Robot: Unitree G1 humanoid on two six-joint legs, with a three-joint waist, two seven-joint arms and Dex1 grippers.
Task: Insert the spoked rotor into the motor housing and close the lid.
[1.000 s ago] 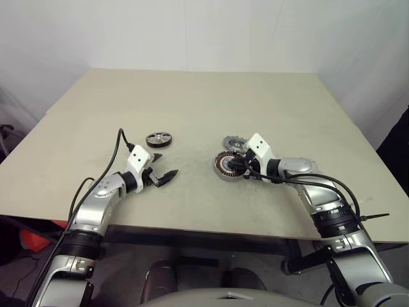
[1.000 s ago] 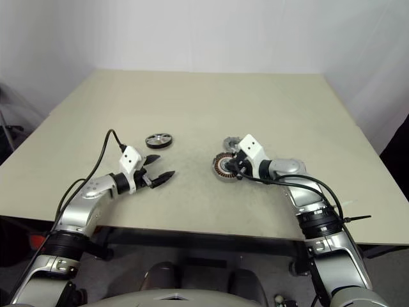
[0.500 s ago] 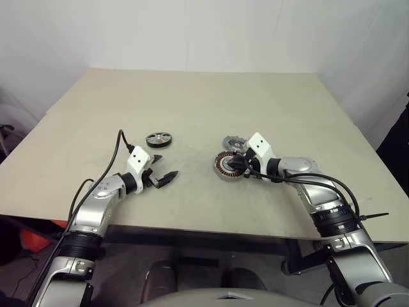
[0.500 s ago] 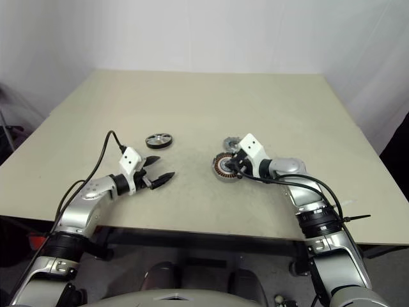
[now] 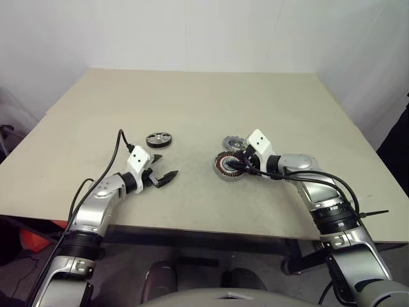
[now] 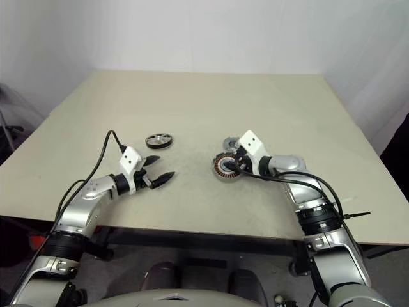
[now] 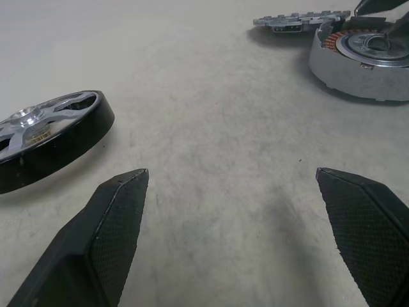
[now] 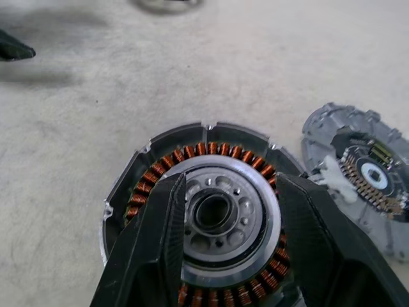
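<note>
The motor housing [image 5: 225, 165], a metal ring with copper windings around a silver hub [image 8: 217, 211], lies flat on the table right of centre. My right gripper [image 5: 235, 165] is over it, its two fingers [image 8: 153, 243] apart on either side of the hub, open. The lid [image 5: 234, 142], a grey toothed-edge disc, lies just beyond the housing. The spoked rotor [image 5: 158, 139], a black-rimmed silver wheel, lies flat further left. My left gripper [image 5: 166, 165] hovers just nearer than the rotor, open and empty, with the rotor [image 7: 45, 128] off to one side of its fingers.
The beige table [image 5: 204, 96] stretches wide and bare behind the parts. Its front edge runs close below both arms. A black cable [image 5: 119, 144] loops from the left wrist. White walls stand behind the table.
My right gripper's fingers have spread wider around the housing's hub. The housing, lid, rotor and left arm have stayed where they were.
</note>
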